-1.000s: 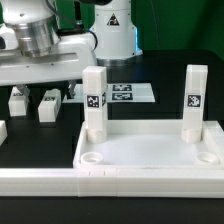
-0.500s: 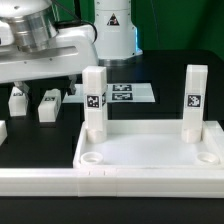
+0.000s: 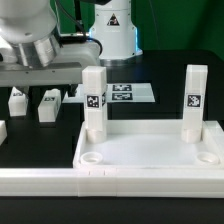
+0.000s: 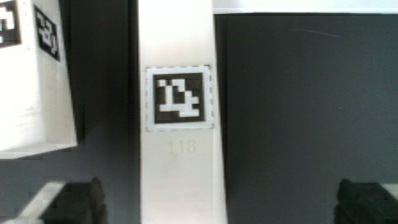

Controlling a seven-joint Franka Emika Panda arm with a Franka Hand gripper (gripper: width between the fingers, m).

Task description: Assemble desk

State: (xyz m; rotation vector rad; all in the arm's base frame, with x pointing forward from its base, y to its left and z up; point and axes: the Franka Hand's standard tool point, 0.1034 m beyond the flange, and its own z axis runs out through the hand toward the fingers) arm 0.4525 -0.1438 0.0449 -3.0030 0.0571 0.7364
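The desk top point(image 3: 150, 147) is a white rimmed tray at the front, with two legs standing upright in its far corners, one on the exterior view's left point(image 3: 94, 100) and one on its right point(image 3: 194, 100). Two loose legs point(image 3: 17, 101) point(image 3: 47, 104) lie on the black table to the exterior view's left, under the arm point(image 3: 40, 45). In the wrist view a long white leg point(image 4: 175, 150) with a black-and-white tag lies between my gripper's point(image 4: 221, 205) dark fingers point(image 4: 71, 203), off-centre. The gripper is open and touches nothing. A second tagged leg point(image 4: 32, 85) lies beside it.
The marker board point(image 3: 127, 93) lies flat behind the desk top. A long low white rail point(image 3: 110, 182) runs along the front edge. The robot's white base point(image 3: 112, 30) stands at the back.
The arm's wrist has shifted a little above the loose legs. The jaws have stayed wide open and the parts on the table have not moved.
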